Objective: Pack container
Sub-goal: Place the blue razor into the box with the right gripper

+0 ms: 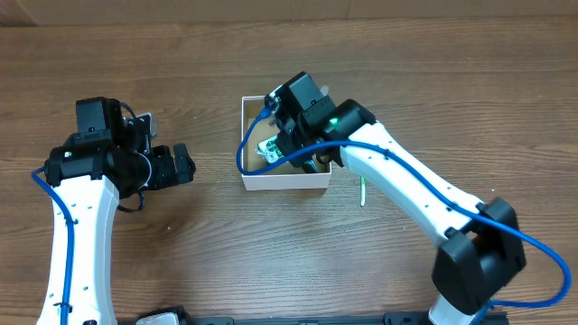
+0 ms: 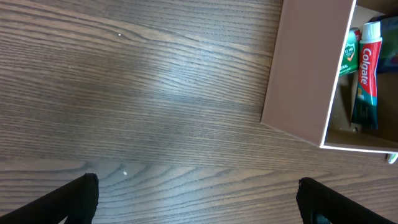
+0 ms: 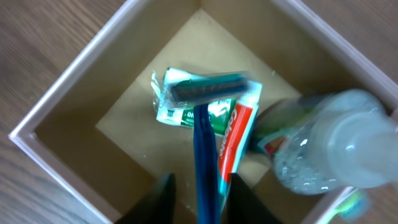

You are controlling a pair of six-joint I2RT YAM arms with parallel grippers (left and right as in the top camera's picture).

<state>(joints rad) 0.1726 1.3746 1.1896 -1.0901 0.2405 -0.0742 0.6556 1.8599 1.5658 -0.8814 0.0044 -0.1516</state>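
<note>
We had the right gripper (image 3: 203, 186) hanging loose around a blue razor (image 3: 208, 90) over the mid-table container (image 1: 284, 181), with toothpaste (image 3: 233, 134) and a bottle (image 3: 323, 143) inside. The left gripper (image 2: 198, 186) was spread wide beside it.

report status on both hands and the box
left hand open, empty, beside box. right hand over box, razor between its fingers, grip unclear. toothpaste and bottle already in. nothing blocking.

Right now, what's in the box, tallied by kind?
Razor: 1
Toothpaste tube: 1
Clear bottle: 1
Green-and-white packet: 1
Total: 4 that I can tell apart in the container; anything under the bottle is hidden.
</note>
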